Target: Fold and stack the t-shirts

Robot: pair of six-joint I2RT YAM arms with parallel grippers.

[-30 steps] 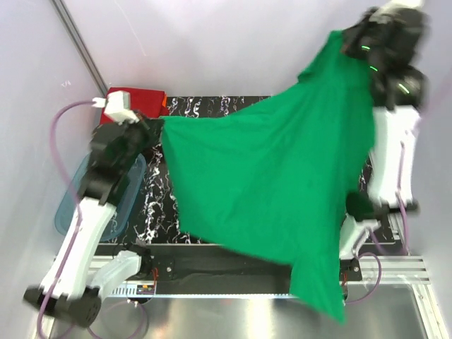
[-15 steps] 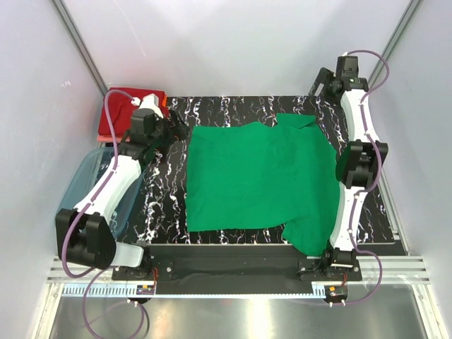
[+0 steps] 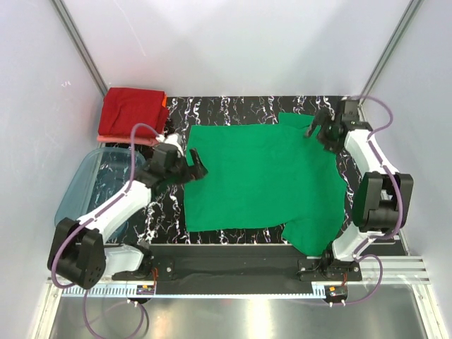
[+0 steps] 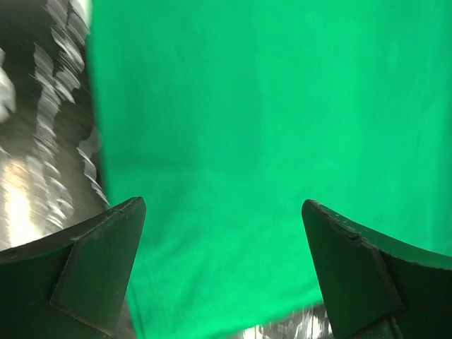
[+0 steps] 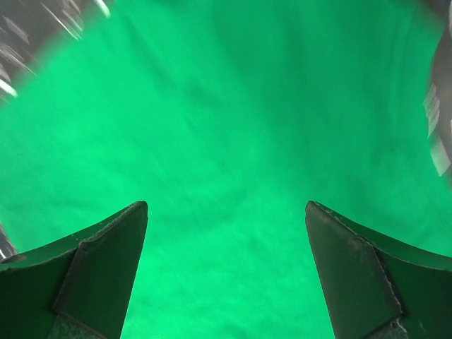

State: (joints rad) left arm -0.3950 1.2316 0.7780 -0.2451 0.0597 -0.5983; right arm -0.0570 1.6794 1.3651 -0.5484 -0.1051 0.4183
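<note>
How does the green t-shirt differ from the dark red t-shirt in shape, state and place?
The green t-shirt lies unfolded and flat; the dark red t-shirt is folded into a square. The green one covers the middle of the table; the red one sits at its far left corner. The green one lies on the table itself; the red one rests on a pink shirt. Both are plain cloth.

A translucent blue plastic tub [image 3: 88, 182] sits along the left edge of the black, white-veined counter [image 3: 233, 109].
</note>
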